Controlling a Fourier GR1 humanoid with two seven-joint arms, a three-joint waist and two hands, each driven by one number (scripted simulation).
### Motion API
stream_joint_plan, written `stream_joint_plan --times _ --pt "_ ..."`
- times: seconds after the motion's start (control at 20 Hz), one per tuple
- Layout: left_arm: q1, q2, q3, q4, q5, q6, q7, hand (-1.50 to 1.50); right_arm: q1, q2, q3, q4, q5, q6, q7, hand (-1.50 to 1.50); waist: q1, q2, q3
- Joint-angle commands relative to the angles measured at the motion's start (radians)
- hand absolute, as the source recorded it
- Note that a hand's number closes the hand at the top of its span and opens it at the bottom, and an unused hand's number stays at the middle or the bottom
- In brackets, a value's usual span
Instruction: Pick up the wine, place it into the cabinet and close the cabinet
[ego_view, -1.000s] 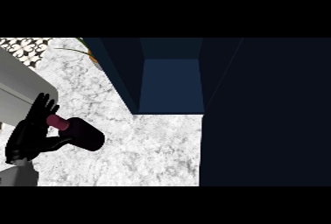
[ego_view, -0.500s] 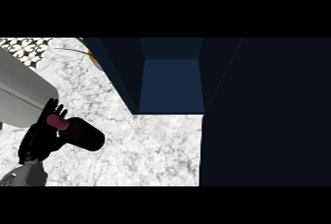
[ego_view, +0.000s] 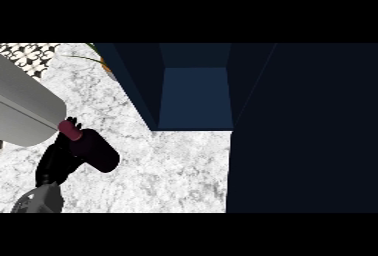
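A dark, nearly black wine bottle with a maroon cap (ego_view: 92, 148) lies slanted at the left of the head view, cap end up and to the left, body running down to the right. Up against it, but not yet grasping it, is the robot's left hand (ego_view: 57, 162), a black hand whose fingers reach round the bottle from behind and below, so that part of the glass is hidden by them. The bottle is on the white, grey-veined marble worktop (ego_view: 170, 170). The hand's grey forearm (ego_view: 38, 200) comes in from the lower left corner.

Just above and left of the bottle's cap a large, pale grey rounded body (ego_view: 26, 107) fills the left edge; what it is cannot be told.

The dark blue cabinet (ego_view: 193, 95) stands open at the upper middle, its interior a lighter blue panel framed by darker side walls, and it is well apart from the bottle, up and to the right. A broad, very dark blue surface (ego_view: 303, 130), possibly the cabinet's door, fills the whole right side. A black-and-white patterned patch (ego_view: 26, 52) shows in the top left corner.

The right hand does not show.
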Motion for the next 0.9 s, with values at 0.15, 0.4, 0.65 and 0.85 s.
stream_joint_plan --times 0.15,0.4,0.65,0.85 --pt "-0.057 0.009 0.009 0.231 -0.030 -0.017 -0.156 -1.50 0.026 -0.001 0.004 -0.046 -0.007 0.004 0.029 -1.50 -0.002 0.003 -0.003" --pt "-0.077 -0.005 0.031 0.295 0.017 -0.066 -0.158 -1.50 -0.013 -0.021 -0.039 0.012 -0.021 0.024 -0.003 -1.50 -0.001 0.003 -0.003" --pt "-0.150 0.022 0.050 0.425 0.024 -0.148 -0.224 -1.50 0.018 -0.053 -0.134 0.033 -0.112 0.070 -0.047 -1.50 -0.008 0.005 -0.003" --pt "-0.162 0.065 0.056 0.489 0.020 -0.172 -0.264 -1.50 0.050 0.008 -0.035 0.065 -0.001 0.068 -0.132 -1.50 -0.007 0.005 -0.003"
